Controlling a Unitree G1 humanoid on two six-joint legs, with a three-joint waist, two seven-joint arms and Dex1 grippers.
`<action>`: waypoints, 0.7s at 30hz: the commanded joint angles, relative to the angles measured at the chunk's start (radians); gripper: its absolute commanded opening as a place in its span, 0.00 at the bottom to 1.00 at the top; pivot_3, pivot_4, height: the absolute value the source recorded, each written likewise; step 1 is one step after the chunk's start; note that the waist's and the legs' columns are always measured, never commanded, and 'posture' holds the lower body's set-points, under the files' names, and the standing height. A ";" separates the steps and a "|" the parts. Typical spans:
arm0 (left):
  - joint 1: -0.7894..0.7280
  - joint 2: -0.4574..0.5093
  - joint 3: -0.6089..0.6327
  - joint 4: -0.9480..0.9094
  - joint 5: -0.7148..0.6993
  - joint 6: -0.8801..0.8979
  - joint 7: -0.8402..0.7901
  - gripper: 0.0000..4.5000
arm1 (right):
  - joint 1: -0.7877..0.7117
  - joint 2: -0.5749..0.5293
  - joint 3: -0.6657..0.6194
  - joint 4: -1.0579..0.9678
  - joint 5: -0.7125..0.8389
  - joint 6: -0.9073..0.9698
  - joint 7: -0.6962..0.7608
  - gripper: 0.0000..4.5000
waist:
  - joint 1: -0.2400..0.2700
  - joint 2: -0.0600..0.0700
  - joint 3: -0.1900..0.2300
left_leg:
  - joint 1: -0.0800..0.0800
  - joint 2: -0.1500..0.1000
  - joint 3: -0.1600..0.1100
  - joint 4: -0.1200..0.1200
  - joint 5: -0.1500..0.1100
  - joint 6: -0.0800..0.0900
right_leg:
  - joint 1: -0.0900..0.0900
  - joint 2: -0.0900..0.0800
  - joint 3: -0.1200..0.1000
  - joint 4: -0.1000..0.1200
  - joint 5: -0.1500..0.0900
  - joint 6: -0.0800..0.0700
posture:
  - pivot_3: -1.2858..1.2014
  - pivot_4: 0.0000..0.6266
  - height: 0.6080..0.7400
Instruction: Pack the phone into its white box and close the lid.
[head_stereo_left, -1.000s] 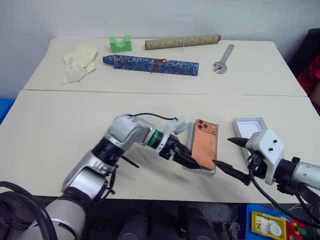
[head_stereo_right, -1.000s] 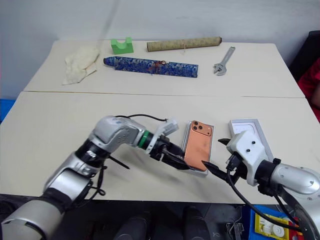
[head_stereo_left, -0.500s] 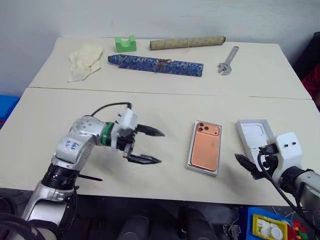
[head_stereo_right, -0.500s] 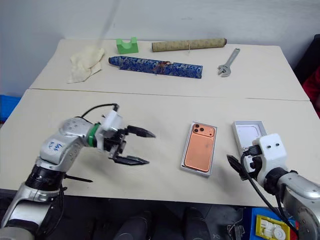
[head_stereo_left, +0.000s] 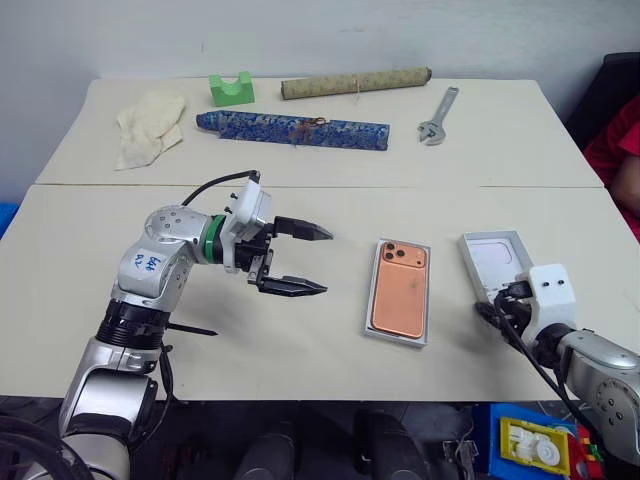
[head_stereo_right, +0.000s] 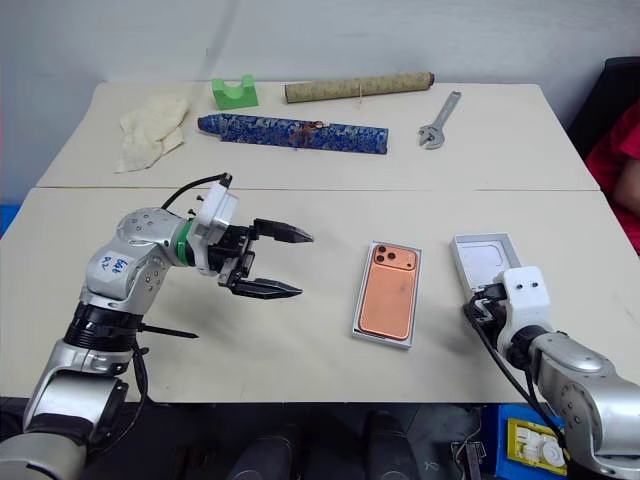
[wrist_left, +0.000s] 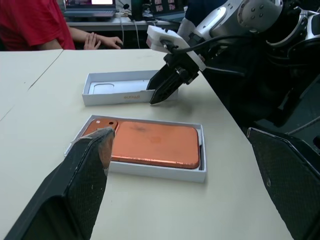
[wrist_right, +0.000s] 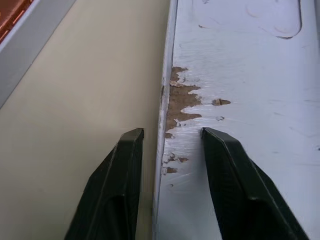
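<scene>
The copper-orange phone (head_stereo_left: 401, 290) lies camera-side up inside the white box (head_stereo_left: 397, 338) on the near table. To its right the lid (head_stereo_left: 495, 258) lies open side up. My right gripper (head_stereo_left: 494, 312) is at the lid's near left corner. In the right wrist view its fingers (wrist_right: 125, 170) stand open a little and straddle the lid's chipped wall (wrist_right: 167, 100), one outside and one inside, with a slight gap on each side. My left gripper (head_stereo_left: 325, 261) hangs open and empty above the table, left of the box, pointing toward it.
On the far table lie a cloth (head_stereo_left: 148, 125), a green block (head_stereo_left: 231, 88), a long blue patterned case (head_stereo_left: 292, 129), a brown roll (head_stereo_left: 355, 82) and a wrench (head_stereo_left: 437, 115). A person in red (head_stereo_left: 620, 150) sits at the right edge.
My left gripper has drawn back left and upward from the phone in the box. My right gripper has left the box's near corner for the lid's corner, and its jaws have narrowed.
</scene>
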 joint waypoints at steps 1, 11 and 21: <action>-0.013 0.004 0.012 -0.040 0.000 0.000 0.001 1.00 | -0.004 0.007 0.004 -0.006 -0.015 -0.013 -0.014 0.11 | 0.002 0.000 0.000 | 0.000 0.000 0.000 0.000 0.000 0.000 | 0.000 0.000 0.000 0.000 0.000 0.000 | 0.52 0.24 1.00; 0.007 0.025 0.014 -0.022 0.030 -0.005 0.002 1.00 | -0.175 0.093 -0.151 -0.220 0.246 0.242 0.015 0.01 | 0.000 0.000 0.000 | 0.000 0.000 0.002 0.000 0.000 0.000 | -0.002 0.000 0.002 0.000 0.000 0.000 | 0.52 0.24 1.00; 0.055 0.090 0.064 0.008 0.064 -0.016 0.041 1.00 | -0.420 0.350 -0.050 0.014 1.047 0.309 -0.250 0.01 | -0.010 0.000 0.000 | 0.000 0.001 0.001 -0.001 0.000 0.000 | -0.001 0.000 0.002 0.001 0.000 0.000 | 0.52 0.24 1.00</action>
